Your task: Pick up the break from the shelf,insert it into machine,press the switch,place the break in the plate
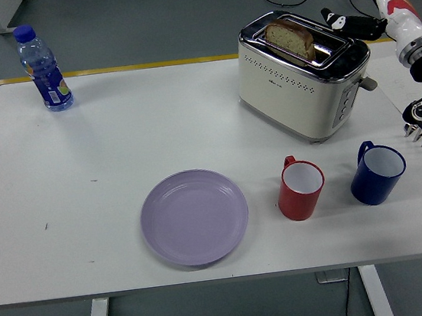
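the bread [290,38] sticks up out of the toaster [302,85], so it is easy to grab. the right hand [369,0] is up high beside it, fingers spread and empty. the purple plate [194,216] waits in front for the bread.

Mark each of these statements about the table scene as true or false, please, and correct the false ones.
1. A slice of bread stands in a slot of the toaster. True.
2. The purple plate holds a slice of bread. False: nothing lies on the plate.
3. The red mug stands between the plate and the blue mug. True.
4. The water bottle lies on its side beside the toaster. False: it stands upright at the far left corner of the table, away from the toaster.
5. The right hand grips the blue mug. False: it is raised beside the toaster's top, holding nothing.
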`<state>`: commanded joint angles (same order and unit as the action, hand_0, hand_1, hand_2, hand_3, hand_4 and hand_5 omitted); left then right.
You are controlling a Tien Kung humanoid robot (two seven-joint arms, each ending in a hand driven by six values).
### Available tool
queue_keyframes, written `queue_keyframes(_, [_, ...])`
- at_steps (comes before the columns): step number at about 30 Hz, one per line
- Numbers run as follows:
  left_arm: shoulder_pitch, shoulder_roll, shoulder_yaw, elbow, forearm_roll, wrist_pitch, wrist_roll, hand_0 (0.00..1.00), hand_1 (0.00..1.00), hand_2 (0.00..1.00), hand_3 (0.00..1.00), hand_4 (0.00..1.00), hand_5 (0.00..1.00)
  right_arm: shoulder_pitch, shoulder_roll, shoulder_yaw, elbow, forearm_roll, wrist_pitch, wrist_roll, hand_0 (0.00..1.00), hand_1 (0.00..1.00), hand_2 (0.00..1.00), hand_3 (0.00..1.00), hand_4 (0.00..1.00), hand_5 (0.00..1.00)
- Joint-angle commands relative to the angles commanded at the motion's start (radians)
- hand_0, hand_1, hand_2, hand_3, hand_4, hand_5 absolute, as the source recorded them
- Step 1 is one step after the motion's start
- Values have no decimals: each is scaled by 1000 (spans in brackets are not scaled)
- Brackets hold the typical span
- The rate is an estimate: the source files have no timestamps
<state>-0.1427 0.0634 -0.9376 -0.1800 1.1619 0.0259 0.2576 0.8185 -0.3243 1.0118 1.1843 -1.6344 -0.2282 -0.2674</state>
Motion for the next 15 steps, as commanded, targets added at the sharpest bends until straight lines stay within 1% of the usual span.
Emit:
queue_keyframes(1, [-1, 0, 0, 0, 0, 0, 0, 676, 697, 683, 556, 278, 862, 17, 5, -9, -18, -2, 20, -4, 871, 842, 895, 918, 754, 362])
queue_keyframes(2, [-1, 1, 0, 0, -1, 0, 0, 677, 697, 683, 557, 279, 863, 22, 6, -11, -23, -2, 25, -5, 878, 842, 893, 914, 768, 372])
queue_keyframes(5, [-2, 1, -4, 0, 3, 1, 1, 677, 697, 683, 557, 279, 863, 70, 36, -35, -86, 13, 64, -8, 878, 842, 893, 914, 768, 372])
queue_keyframes(7, [-3, 2, -2, 0, 3, 1, 1, 677, 697, 683, 557, 279, 863, 93, 52, -45, -120, 15, 82, -12, 878, 842, 893, 914, 768, 372])
queue_keyframes(9, [-3, 4, 0, 0, 2, 1, 1, 677, 696, 684, 556, 279, 863, 112, 64, -55, -137, 13, 92, -17, 872, 836, 879, 911, 777, 378])
queue_keyframes(13, [-3, 5, 3, 0, -1, 1, 0, 677, 696, 684, 556, 279, 863, 140, 83, -75, -153, 8, 109, -25, 872, 836, 879, 911, 777, 378])
queue_keyframes(15, [-3, 6, 3, 0, -1, 1, 0, 677, 698, 684, 557, 280, 861, 150, 91, -85, -161, 4, 115, -30, 868, 827, 862, 905, 787, 381])
